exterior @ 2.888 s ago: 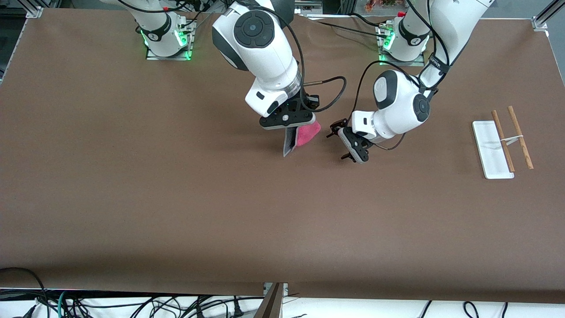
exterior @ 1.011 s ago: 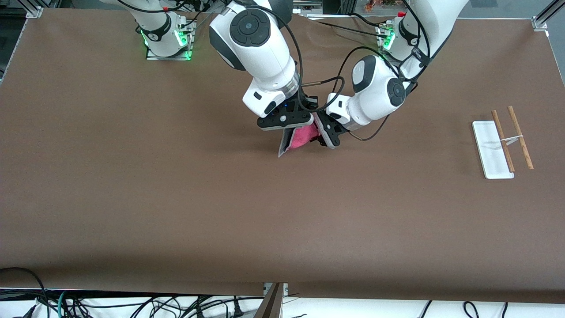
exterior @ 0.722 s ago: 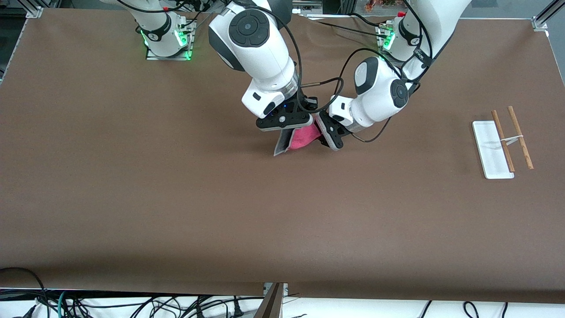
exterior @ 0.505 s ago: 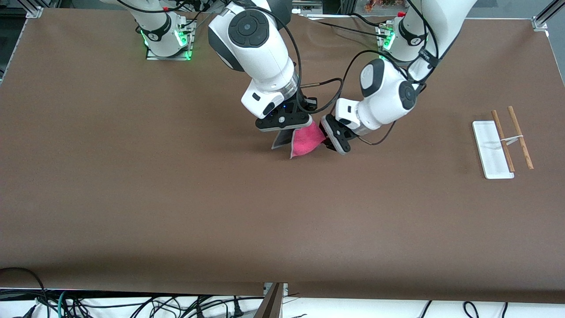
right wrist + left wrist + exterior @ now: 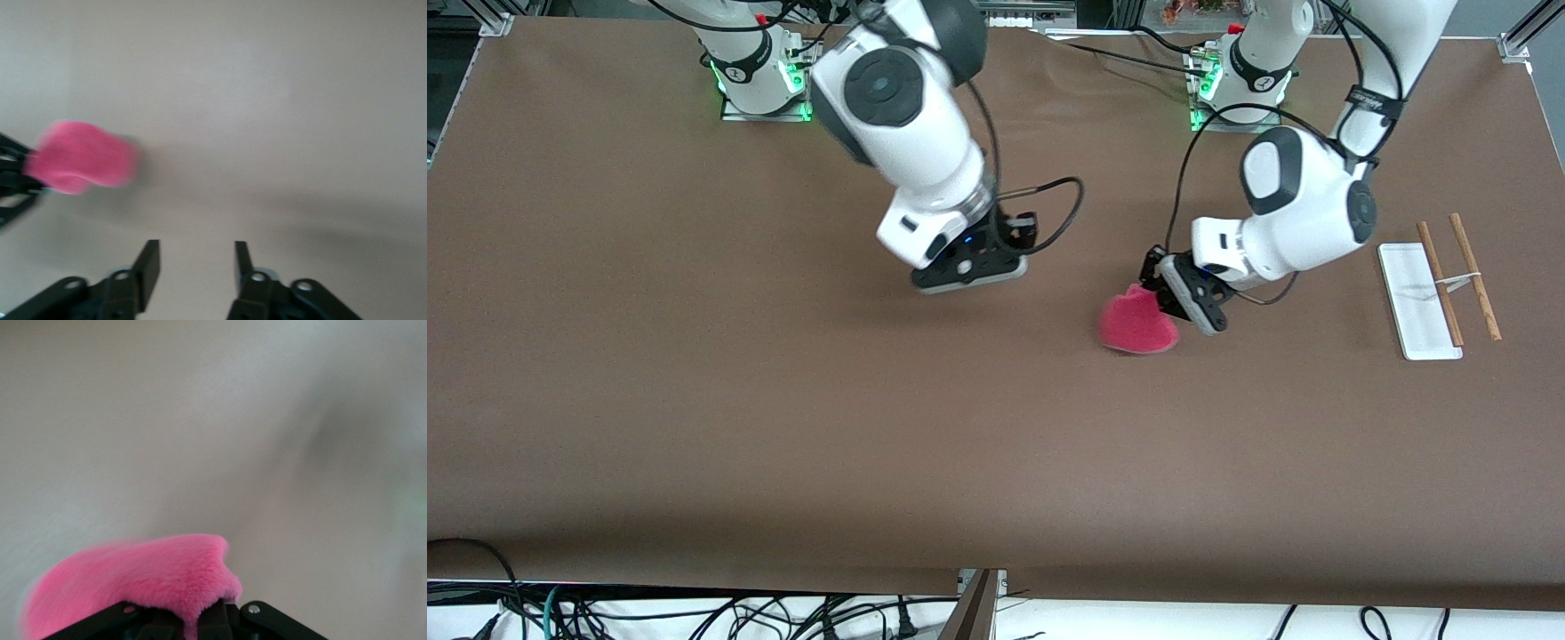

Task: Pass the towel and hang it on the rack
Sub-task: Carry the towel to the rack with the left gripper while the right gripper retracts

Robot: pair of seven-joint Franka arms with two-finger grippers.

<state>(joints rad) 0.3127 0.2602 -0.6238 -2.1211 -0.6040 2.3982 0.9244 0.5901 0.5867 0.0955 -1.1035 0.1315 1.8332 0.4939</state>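
The pink fuzzy towel (image 5: 1136,326) hangs from my left gripper (image 5: 1172,307), which is shut on it above the table's middle, toward the left arm's end. In the left wrist view the towel (image 5: 133,577) bulges over the closed fingers. My right gripper (image 5: 969,274) is open and empty over the table's middle; its view shows two spread fingers (image 5: 148,265) and the towel (image 5: 83,165) farther off. The rack (image 5: 1440,286), a white base with two brown rods, stands near the left arm's end of the table.
The brown table (image 5: 783,400) is bare around both grippers. Cables lie along the edge nearest the front camera. The arm bases stand at the table's edge farthest from the front camera.
My right gripper has let go of the towel and drawn back toward its own side. My left gripper has carried the towel away toward the rack.
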